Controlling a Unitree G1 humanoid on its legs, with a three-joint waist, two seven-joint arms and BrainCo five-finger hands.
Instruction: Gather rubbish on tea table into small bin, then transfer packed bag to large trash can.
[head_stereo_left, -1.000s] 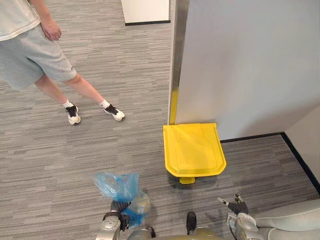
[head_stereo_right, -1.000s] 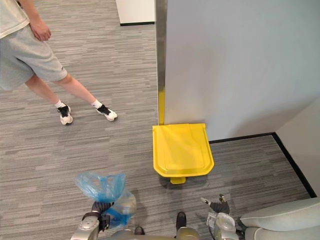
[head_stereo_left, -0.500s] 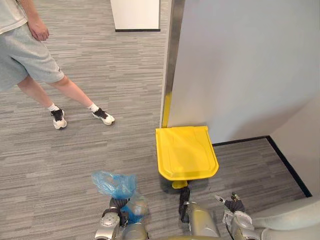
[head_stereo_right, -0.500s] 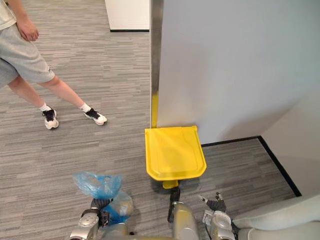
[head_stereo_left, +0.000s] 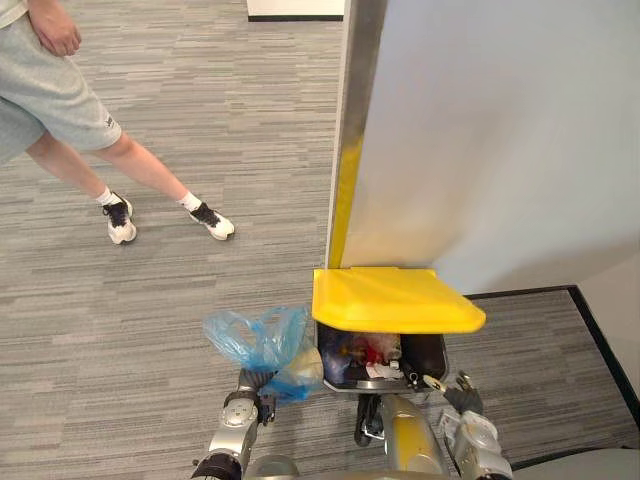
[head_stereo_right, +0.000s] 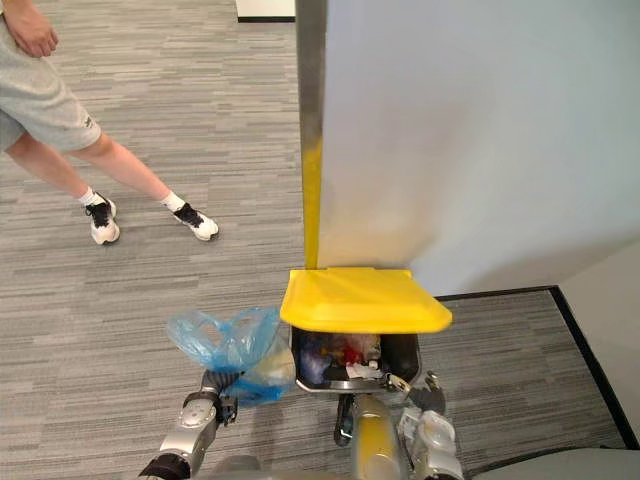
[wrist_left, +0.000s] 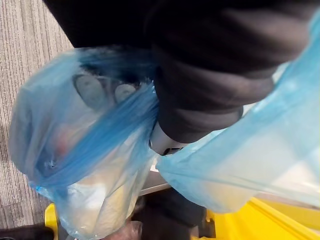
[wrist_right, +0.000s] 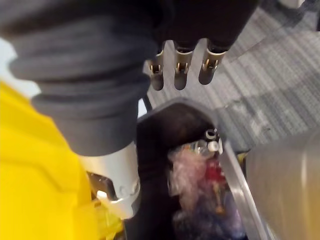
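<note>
Partly behind blue bag (head_stereo_left: 262, 340), left hand (wrist_left: 200, 85)

No writing, number or sign is legible anywhere in the scene; a small dark mark near the hem of the person's grey shorts (head_stereo_left: 48, 95) is too small to read.
</note>
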